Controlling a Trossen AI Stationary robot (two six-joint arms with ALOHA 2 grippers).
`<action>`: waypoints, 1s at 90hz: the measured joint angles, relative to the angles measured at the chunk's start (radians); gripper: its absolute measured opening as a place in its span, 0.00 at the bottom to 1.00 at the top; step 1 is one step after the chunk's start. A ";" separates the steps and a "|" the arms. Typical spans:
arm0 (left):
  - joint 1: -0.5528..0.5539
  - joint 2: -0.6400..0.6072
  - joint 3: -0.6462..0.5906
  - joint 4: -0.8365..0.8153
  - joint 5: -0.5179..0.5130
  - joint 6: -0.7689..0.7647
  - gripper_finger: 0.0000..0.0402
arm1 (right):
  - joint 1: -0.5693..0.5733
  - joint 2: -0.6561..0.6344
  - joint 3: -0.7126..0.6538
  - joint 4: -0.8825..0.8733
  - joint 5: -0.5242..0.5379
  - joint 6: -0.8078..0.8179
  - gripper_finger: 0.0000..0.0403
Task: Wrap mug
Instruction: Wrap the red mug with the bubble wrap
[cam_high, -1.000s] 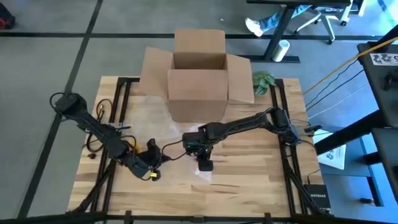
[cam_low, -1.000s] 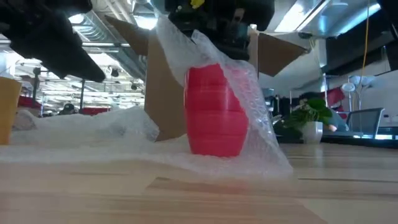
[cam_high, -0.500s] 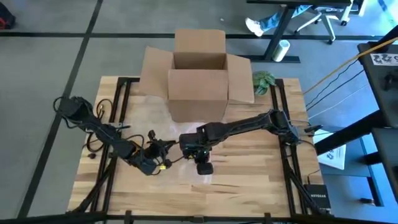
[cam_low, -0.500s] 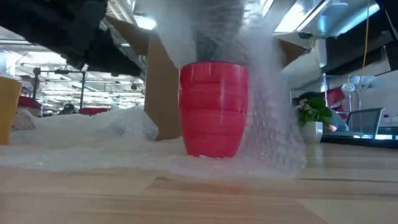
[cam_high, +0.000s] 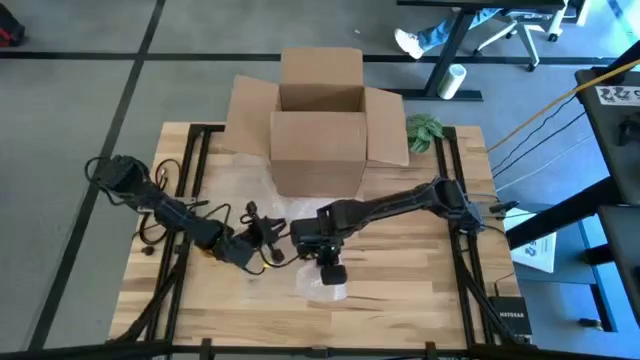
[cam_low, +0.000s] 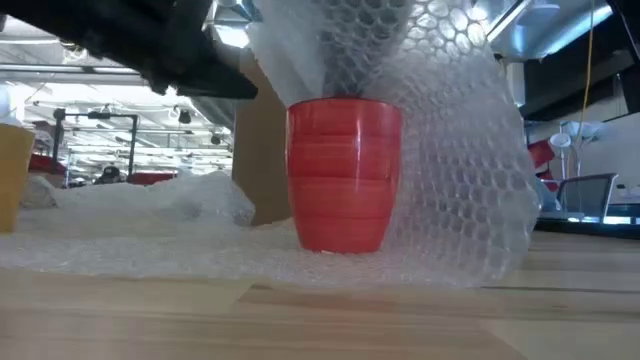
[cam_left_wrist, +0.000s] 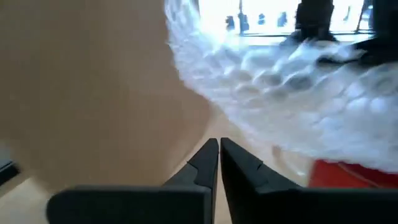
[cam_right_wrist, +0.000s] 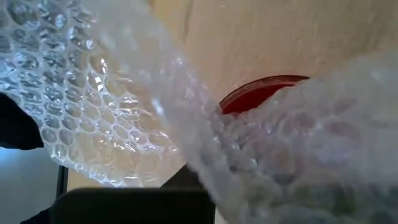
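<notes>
A red mug (cam_low: 345, 175) stands upright on a sheet of bubble wrap (cam_low: 150, 235) spread over the wooden table (cam_high: 420, 280). Part of the wrap (cam_low: 460, 170) rises over the mug's top and bulges down one side. My right gripper (cam_high: 326, 268) hangs above the mug (cam_right_wrist: 261, 93), its fingers buried in wrap (cam_right_wrist: 124, 106). My left gripper (cam_left_wrist: 219, 152) is shut and holds nothing. It hovers just left of the mug (cam_left_wrist: 348, 174) in the high view (cam_high: 268, 236). My right gripper holds the bubble wrap from above, over the mug's mouth. The wrap (cam_right_wrist: 273, 168) itself hides the fingers, so which edge or how many layers cannot be told. The held part (cam_low: 365, 45) is drawn up above the mug while the rest lies on the table.
An open cardboard box (cam_high: 320, 140) stands close behind the mug, flaps spread. A small green plant (cam_high: 424, 130) sits to its right. Cables (cam_high: 160, 225) trail by the left arm. Bare wood lies toward the near edge and the right.
My right gripper has moved toward the near edge, carrying the bubble wrap over the mug; the wrap now bulges down the mug's side. My left gripper has moved from near the front edge toward the far edge and the mug.
</notes>
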 joint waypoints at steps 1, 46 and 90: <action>0.003 0.000 0.000 0.003 0.005 0.008 0.00 | 0.000 0.000 0.000 0.000 0.000 0.000 0.00; 0.147 0.000 0.000 0.165 0.760 0.146 0.00 | 0.005 -0.001 0.000 -0.003 -0.014 0.006 0.00; 0.143 0.003 0.000 0.106 0.808 0.073 0.00 | 0.029 -0.038 0.283 -0.259 0.281 0.030 0.00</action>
